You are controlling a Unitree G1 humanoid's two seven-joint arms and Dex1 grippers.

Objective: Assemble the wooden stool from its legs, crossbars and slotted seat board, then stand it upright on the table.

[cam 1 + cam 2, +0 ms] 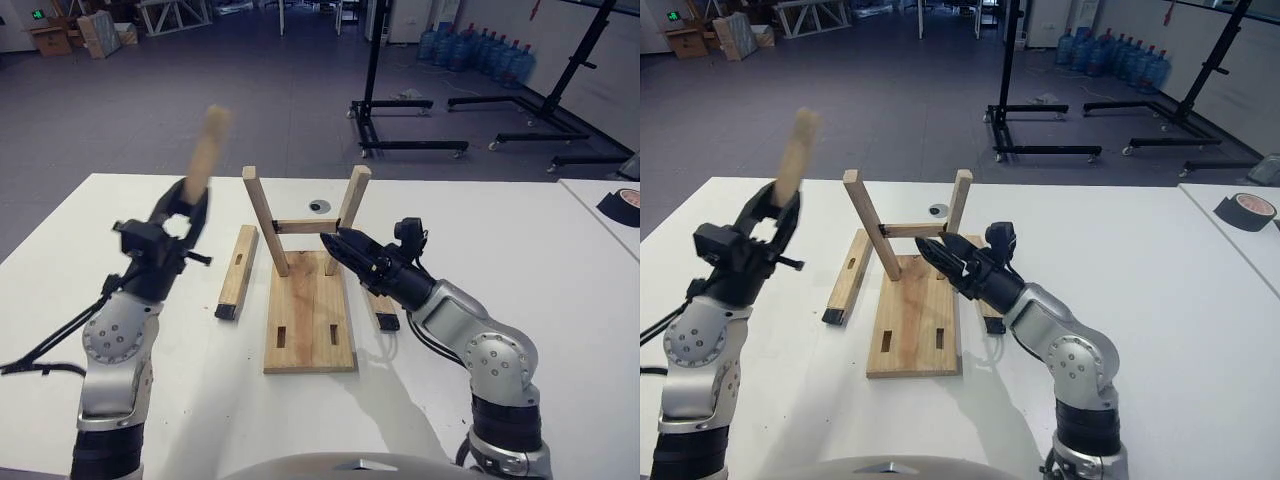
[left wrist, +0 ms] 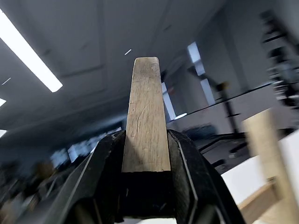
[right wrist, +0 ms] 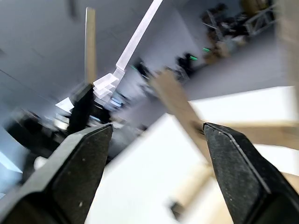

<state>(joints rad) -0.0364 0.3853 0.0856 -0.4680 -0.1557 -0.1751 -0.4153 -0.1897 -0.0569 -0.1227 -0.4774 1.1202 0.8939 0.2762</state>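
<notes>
One slotted seat board (image 1: 310,330) lies flat mid-table on the white table (image 1: 520,230). Two legs stand in its far end, the left upright leg (image 1: 266,222) and the right upright leg (image 1: 353,198), joined by one crossbar (image 1: 303,226). A third leg (image 1: 238,270) lies just beside the board's left edge. The left gripper (image 1: 190,205) holds another crossbar raised, fingers clamped on it. The right gripper (image 1: 333,240) hovers close by the crossbar with its fingers spread wide, over one more wooden piece (image 1: 384,312) at the board's right edge

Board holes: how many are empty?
2. Both at the board's near end: left hole, right hole. Legs stand at the far end; the right gripper may hide more there.
</notes>
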